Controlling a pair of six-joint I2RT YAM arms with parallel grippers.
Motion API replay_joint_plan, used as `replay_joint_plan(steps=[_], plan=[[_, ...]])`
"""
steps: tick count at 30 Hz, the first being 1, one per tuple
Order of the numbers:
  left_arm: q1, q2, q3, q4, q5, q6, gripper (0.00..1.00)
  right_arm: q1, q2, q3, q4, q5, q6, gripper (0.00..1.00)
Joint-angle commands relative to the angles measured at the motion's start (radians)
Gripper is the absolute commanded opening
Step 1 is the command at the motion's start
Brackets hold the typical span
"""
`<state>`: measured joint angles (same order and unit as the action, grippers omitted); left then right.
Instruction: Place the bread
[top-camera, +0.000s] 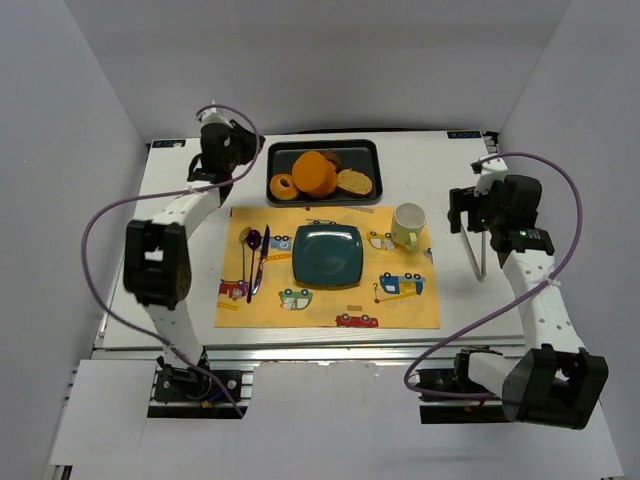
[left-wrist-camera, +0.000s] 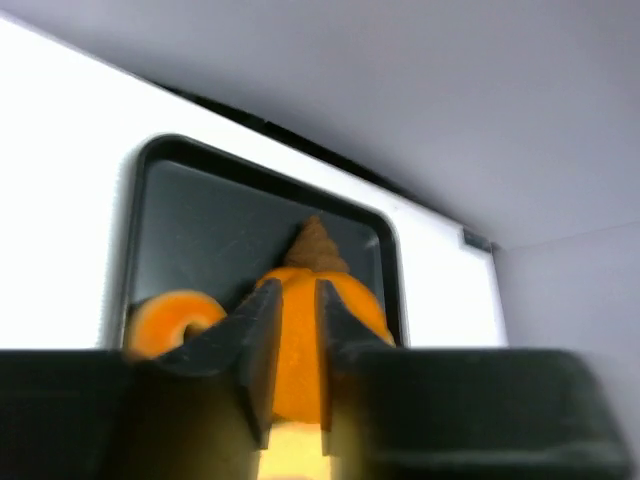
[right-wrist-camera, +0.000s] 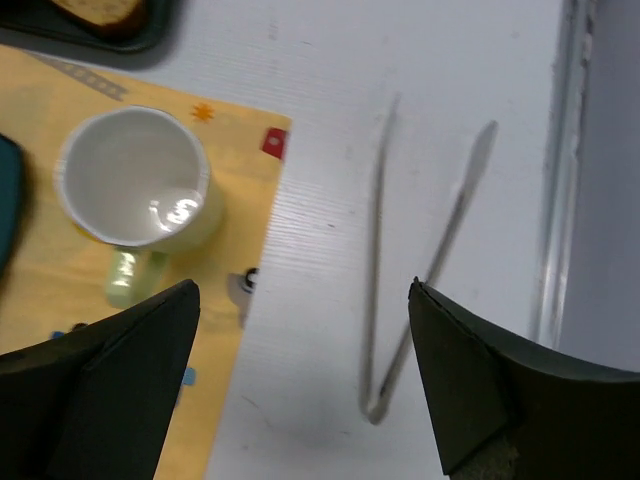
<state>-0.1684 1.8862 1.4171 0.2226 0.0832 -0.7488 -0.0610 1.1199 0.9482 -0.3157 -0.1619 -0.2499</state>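
Observation:
The bread (top-camera: 354, 181) is a flat tan slice with a darker crust. It lies at the right end of the black tray (top-camera: 372, 150), beside the big orange bun (top-camera: 316, 173). The right wrist view catches only its edge (right-wrist-camera: 100, 12). The teal plate (top-camera: 327, 255) sits bare on the yellow placemat (top-camera: 400, 305). My left gripper (top-camera: 243, 148) hovers by the tray's left end; its fingers (left-wrist-camera: 297, 300) stand almost together with nothing between them, the bun (left-wrist-camera: 360, 300) beyond. My right gripper (top-camera: 462, 212) (right-wrist-camera: 302, 300) is open above the table, right of the mug.
An orange ring piece (top-camera: 283, 187) (left-wrist-camera: 170, 318) lies at the tray's left. A pale green mug (top-camera: 408, 225) (right-wrist-camera: 135, 185) stands on the mat's right edge. Metal tongs (top-camera: 479, 250) (right-wrist-camera: 400, 300) lie on the white table. Purple cutlery (top-camera: 256, 255) lies left of the plate.

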Motion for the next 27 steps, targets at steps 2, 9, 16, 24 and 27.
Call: replay_joint_plan(steps=[2,9,16,24,27], plan=[[0.000,-0.290,-0.157,-0.095,0.042,0.164,0.00,-0.143,0.044,-0.046,-0.104,-0.090,-0.207,0.65],[0.000,-0.677,-0.594,-0.130,0.013,0.167,0.69,-0.207,0.197,-0.102,-0.077,-0.086,-0.291,0.78],[0.000,-0.963,-0.824,-0.216,-0.044,0.130,0.74,-0.209,0.507,0.044,0.001,0.020,-0.193,0.89],[0.000,-1.087,-0.901,-0.272,-0.068,0.098,0.75,-0.207,0.736,0.220,0.008,0.018,-0.177,0.81],[0.000,-1.095,-0.899,-0.285,-0.069,0.098,0.75,-0.208,0.773,0.262,-0.046,-0.031,-0.163,0.62]])
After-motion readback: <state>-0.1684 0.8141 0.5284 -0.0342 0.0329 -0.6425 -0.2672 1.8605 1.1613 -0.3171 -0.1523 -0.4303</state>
